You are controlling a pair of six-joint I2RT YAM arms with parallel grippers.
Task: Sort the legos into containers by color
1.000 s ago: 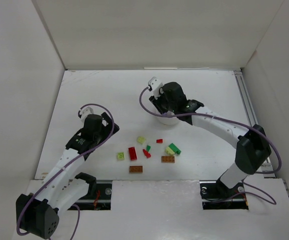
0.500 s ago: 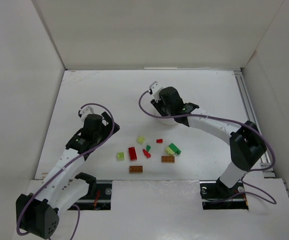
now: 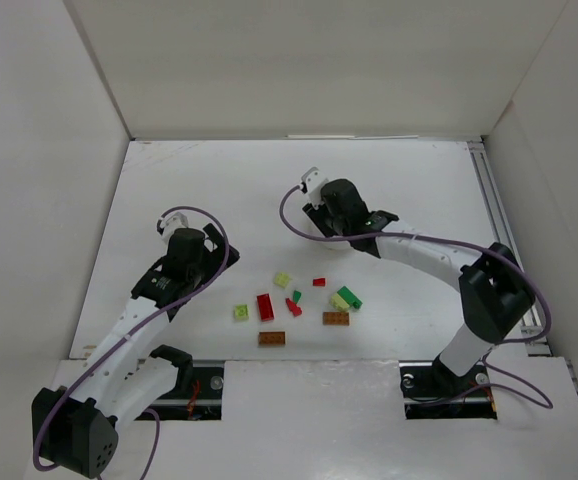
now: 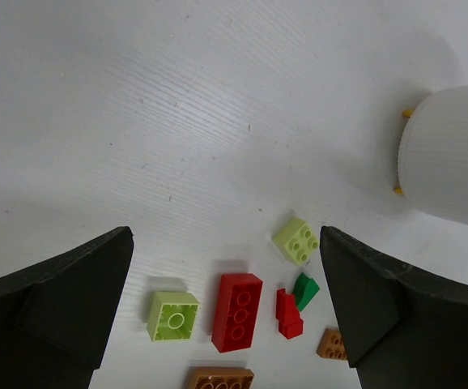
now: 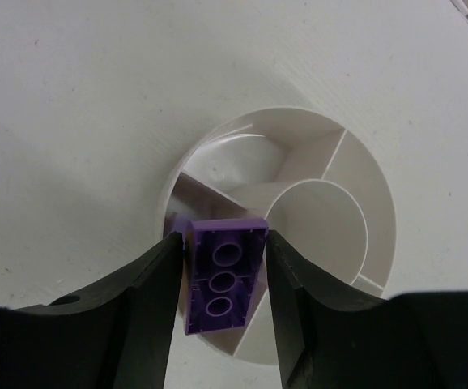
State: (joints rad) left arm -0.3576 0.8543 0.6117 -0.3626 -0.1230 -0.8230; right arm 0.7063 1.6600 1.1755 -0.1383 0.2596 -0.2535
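Observation:
My right gripper point(image 5: 222, 275) is opening to let go of a purple brick point(image 5: 220, 275), underside up, over the near-left wedge of the round white dish point(image 5: 339, 154). From above, that gripper point(image 3: 331, 205) hides most of the dish point(image 3: 309, 226). My left gripper point(image 4: 226, 312) is open and empty above the loose bricks: a yellow-green one point(image 4: 173, 316), a red one point(image 4: 236, 312), a small red one point(image 4: 288, 314), a dark green one point(image 4: 304, 290), another yellow-green one point(image 4: 295, 241) and orange-brown ones point(image 4: 220, 378). The dish's side point(image 4: 444, 158) shows at the right.
From above, the loose bricks lie in a cluster between the arms, among them a red brick point(image 3: 265, 306), an orange-brown brick point(image 3: 271, 338) and a green and yellow-green pair point(image 3: 346, 298). White walls enclose the table on three sides. A rail point(image 3: 494, 215) runs along the right edge.
My right gripper has moved a little toward the near right and settled over the dish with the purple brick. The left arm has barely moved.

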